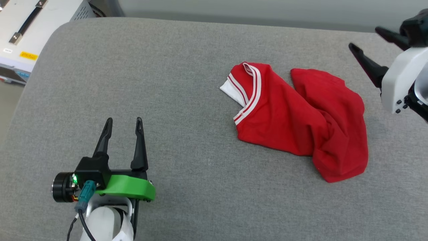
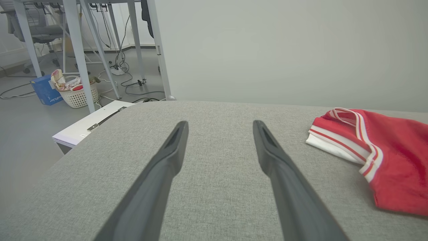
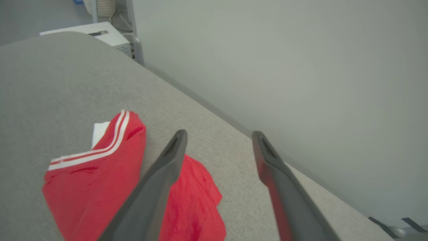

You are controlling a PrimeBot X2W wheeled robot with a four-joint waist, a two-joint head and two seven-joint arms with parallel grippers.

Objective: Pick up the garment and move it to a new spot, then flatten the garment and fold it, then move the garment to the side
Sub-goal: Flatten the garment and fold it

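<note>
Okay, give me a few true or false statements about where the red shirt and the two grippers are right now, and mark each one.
1. The garment lies bunched on the gray surface. True.
2. The left gripper is shut on the garment. False: it is open over bare surface, well apart from the garment.
3. The right gripper is open and holds nothing. True.
4. The garment is folded into a neat rectangle. False: it lies in loose, uneven folds, with a striped trim edge and a bit of white sleeve at its left end.
5. In the head view, the garment lies nearer the right gripper than the left. True.
</note>
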